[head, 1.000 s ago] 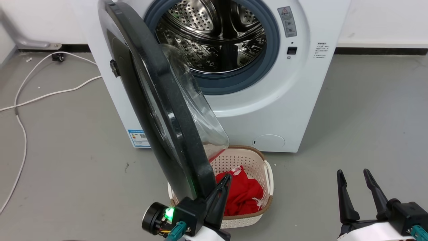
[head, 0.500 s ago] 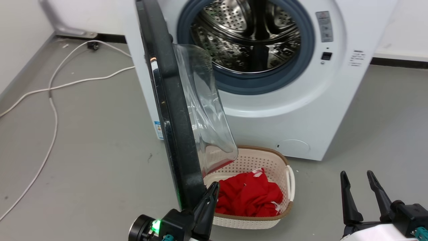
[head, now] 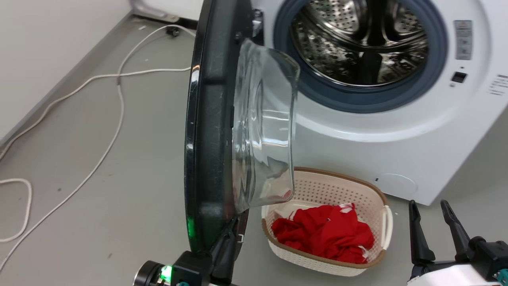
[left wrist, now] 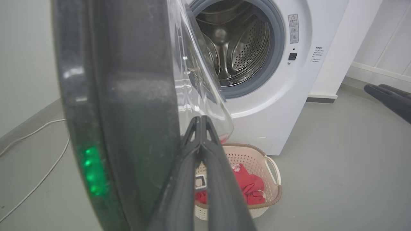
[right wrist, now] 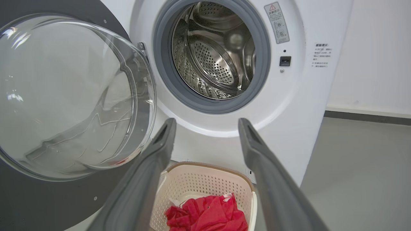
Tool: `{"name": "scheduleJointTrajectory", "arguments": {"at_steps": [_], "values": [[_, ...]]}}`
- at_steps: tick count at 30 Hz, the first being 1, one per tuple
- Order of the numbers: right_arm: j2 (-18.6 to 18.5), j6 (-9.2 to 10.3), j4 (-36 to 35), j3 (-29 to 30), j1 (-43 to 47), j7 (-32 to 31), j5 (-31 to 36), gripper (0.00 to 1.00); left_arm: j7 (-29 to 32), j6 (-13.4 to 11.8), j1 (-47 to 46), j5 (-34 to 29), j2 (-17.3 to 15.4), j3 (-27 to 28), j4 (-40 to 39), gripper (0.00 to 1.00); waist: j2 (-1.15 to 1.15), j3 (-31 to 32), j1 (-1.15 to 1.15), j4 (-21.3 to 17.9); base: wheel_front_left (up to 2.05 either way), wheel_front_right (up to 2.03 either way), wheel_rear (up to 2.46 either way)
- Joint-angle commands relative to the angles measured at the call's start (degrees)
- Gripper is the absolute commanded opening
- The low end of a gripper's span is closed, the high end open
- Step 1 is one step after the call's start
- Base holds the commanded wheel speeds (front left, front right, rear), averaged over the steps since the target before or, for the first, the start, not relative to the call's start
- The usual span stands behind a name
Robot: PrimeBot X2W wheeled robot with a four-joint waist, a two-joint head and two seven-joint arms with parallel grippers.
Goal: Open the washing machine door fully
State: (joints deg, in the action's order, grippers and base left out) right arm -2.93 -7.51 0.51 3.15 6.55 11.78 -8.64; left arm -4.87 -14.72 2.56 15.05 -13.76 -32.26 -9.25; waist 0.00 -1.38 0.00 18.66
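Cable (head: 99,131), white, loops over grey floor at far left. Next comes the washing machine door (head: 208,139), swung out from the washing machine (head: 397,159) and seen edge-on in head view. Its black frame runs top to bottom, and the clear glass bowl (head: 264,131) bulges right, toward the drum opening. Left gripper (left wrist: 200,122) sits at door's lower edge on the glass side, fingers pressed together w/ nothing between them. It is just beside the frame; can't tell if touching. Right of it a beige basket (head: 383,206) w/ red cloth (head: 325,234) stands on floor in front of machine, partly under the bowl. Steel drum (head: 357,39) is exposed behind, w/ grey-blue gasket (head: 357,101) around it. At far right, right gripper (head: 428,204) has fingers spread and empty, well apart from door.
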Motion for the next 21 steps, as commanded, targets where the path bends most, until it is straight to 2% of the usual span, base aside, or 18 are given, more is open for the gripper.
{"name": "scheduleJointTrajectory", "arguments": {"at_steps": [1, 11, 21], "values": [[0.1, 0.04, -0.2, 0.0, -0.4, 0.2, -0.3, 1.0, -0.1, -0.9, 0.7, 0.1, -0.6, 1.1, 0.0, 0.0, 0.0, -0.9, 0.0, 2.4, 0.0, 0.0, 0.0], [0.1, 0.04, -1.1, 0.0, -1.3, -0.3, 0.5, 1.0, -2.6, -3.7, -0.3, 2.5, -1.4, 6.9, 1.9, 0.0, 0.0, -2.8, 0.0, 4.8, 0.0, 0.0, 0.0], [0.1, 0.04, -2.6, 0.3, -2.9, -1.5, 1.7, 1.0, -7.5, -4.1, -4.1, 8.0, -3.0, 17.1, 7.7, 0.0, 0.0, -6.1, 0.0, 4.1, 0.0, 0.0, 0.0]]}}
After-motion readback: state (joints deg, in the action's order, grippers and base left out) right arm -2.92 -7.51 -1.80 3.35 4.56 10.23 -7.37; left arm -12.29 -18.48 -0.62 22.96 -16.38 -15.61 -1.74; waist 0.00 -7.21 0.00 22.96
